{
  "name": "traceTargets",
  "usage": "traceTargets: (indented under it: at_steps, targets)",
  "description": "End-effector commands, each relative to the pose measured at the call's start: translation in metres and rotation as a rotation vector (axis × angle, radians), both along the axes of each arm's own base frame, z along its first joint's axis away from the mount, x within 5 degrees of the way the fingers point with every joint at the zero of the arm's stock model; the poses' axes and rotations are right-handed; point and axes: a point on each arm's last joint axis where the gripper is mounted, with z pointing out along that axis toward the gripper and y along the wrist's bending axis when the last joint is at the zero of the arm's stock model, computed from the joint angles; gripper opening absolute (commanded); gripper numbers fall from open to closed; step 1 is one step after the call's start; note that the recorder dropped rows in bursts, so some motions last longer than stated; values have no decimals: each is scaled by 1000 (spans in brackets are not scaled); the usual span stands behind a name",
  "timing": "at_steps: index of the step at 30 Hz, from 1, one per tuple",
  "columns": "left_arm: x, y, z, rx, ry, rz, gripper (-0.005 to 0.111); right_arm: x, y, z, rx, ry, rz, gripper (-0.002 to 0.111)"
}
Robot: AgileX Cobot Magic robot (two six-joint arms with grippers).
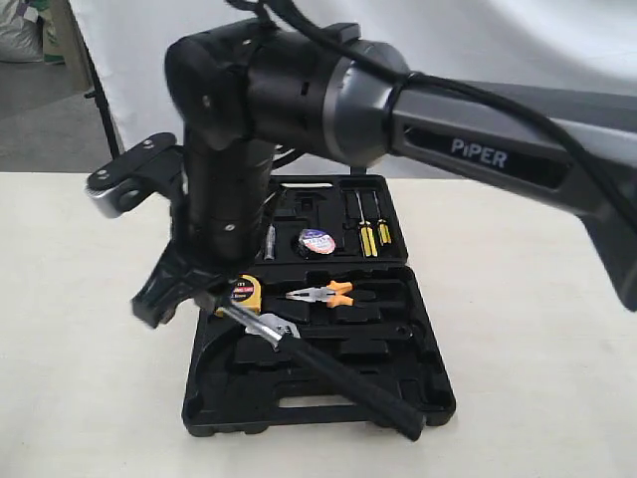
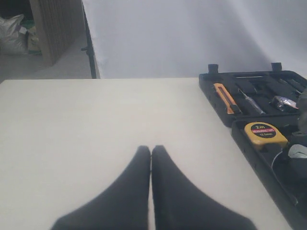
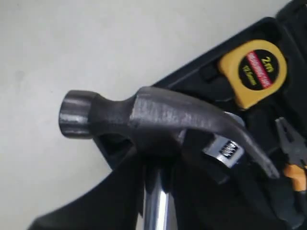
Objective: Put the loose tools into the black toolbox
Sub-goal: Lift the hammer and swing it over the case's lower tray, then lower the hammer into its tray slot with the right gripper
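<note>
The right pincer (image 3: 157, 177) is pinching the hammer (image 3: 163, 117) just under its head, so it is risking twisting loose onto the wrench (image 3: 225, 149).

A dark steel claw hammer (image 3: 158, 117) fills the view, its polished neck clamped between the black fingers (image 3: 105, 201) of the right gripper (image 3: 157, 191). The round striking face hangs over the pale worktop (image 3: 96, 43), and the claw reaches over the black toolbox (image 3: 192, 76). Under the claw lies the silver head of an adjustable wrench (image 3: 225, 151), with a yellow tape measure (image 3: 254, 72) and orange-handled pliers (image 3: 293, 163) also in the case
</note>
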Motion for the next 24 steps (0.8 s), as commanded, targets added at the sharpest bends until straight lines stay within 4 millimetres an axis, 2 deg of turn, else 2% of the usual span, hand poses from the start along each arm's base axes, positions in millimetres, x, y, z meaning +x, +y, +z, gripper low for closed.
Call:
traceTargets:
  at_steps: [1, 5, 13, 21, 24]
  targets:
    - [0, 0, 0, -7, -3, 1, 1, 30, -18, -7, -45, -21, 65, 0]
    - [0, 0, 0, -7, -3, 1, 1, 42, -15, -45, -121, 5, 173, 0]
    - [0, 0, 0, -7, -3, 1, 1, 47, -6, -118, -238, 81, 304, 0]
    - [0, 0, 0, -7, -3, 1, 1, 12, 11, -120, -303, 85, 537, 0]
    - [0, 0, 0, -7, -3, 1, 1, 11, 12, -120, -306, 77, 597, 0]
